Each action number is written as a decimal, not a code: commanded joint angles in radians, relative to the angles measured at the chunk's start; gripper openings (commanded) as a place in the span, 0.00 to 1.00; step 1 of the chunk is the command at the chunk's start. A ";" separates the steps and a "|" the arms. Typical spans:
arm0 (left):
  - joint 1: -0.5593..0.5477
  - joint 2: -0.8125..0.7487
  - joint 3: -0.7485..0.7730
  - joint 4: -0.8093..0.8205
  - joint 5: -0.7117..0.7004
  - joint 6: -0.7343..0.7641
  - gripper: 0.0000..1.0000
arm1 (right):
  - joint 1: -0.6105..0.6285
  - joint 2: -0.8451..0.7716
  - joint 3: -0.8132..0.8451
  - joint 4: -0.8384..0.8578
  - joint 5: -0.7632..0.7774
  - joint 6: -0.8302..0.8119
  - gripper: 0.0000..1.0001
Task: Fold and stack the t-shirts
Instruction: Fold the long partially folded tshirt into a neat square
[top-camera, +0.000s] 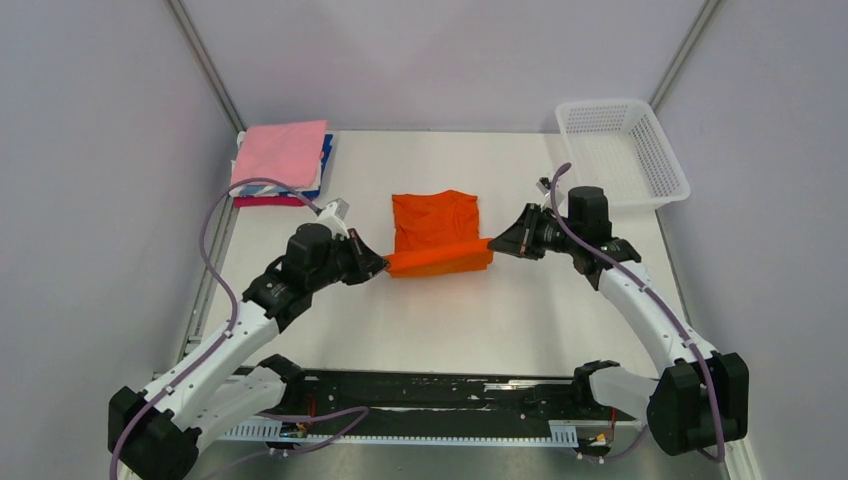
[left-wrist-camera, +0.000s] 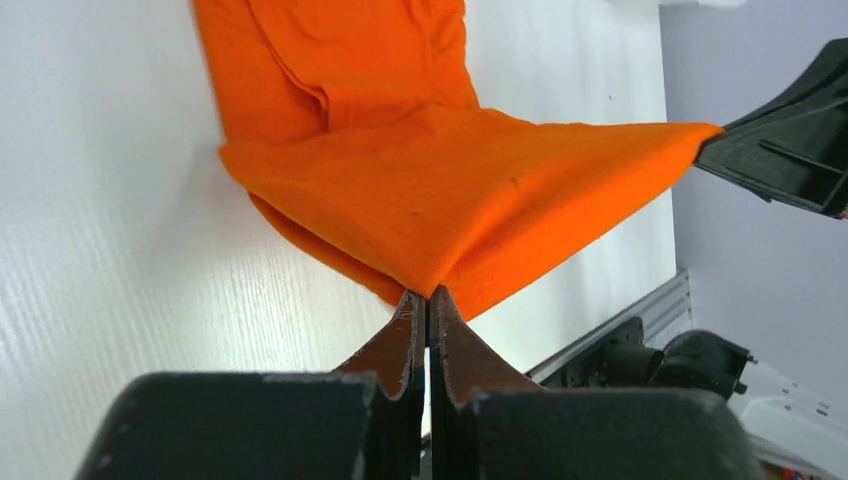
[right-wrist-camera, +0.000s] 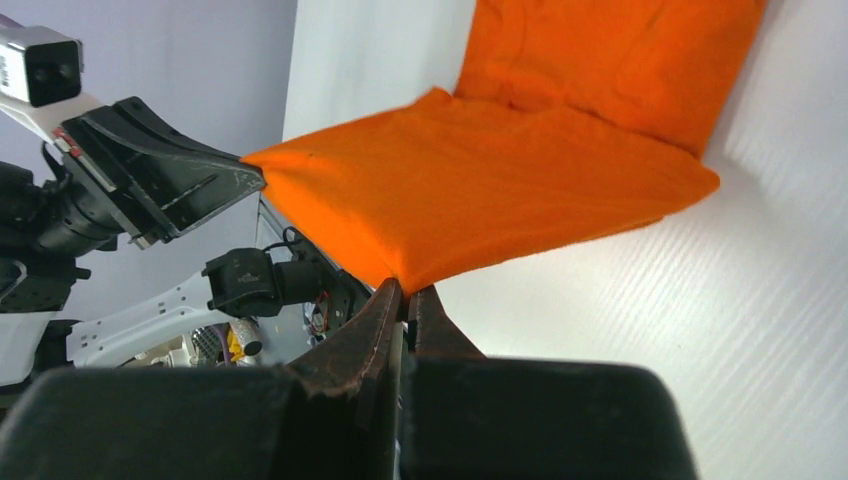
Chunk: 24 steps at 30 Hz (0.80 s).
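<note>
The orange t-shirt (top-camera: 436, 222) lies partly folded at the middle of the table, its near edge lifted and stretched between my two grippers. My left gripper (top-camera: 381, 266) is shut on the shirt's near left corner (left-wrist-camera: 430, 285). My right gripper (top-camera: 492, 243) is shut on the near right corner (right-wrist-camera: 405, 283). The far half of the shirt (left-wrist-camera: 340, 60) rests flat on the table, also seen in the right wrist view (right-wrist-camera: 610, 60). A stack of folded shirts, pink on top (top-camera: 282, 153) with white, blue and magenta edges below, sits at the back left.
A white plastic mesh basket (top-camera: 622, 150) stands at the back right corner. The white table (top-camera: 450, 320) has a black rail (top-camera: 430, 390) along its near edge between the arm bases. Grey walls enclose the sides and back.
</note>
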 joint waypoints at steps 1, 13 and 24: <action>0.004 -0.042 0.058 -0.034 -0.144 -0.035 0.00 | -0.001 0.045 0.093 0.095 -0.029 -0.011 0.00; 0.029 0.051 0.134 0.009 -0.291 0.020 0.00 | -0.027 0.190 0.145 0.201 -0.082 0.057 0.00; 0.208 0.367 0.233 0.171 -0.102 0.057 0.00 | -0.085 0.385 0.261 0.224 -0.119 0.064 0.00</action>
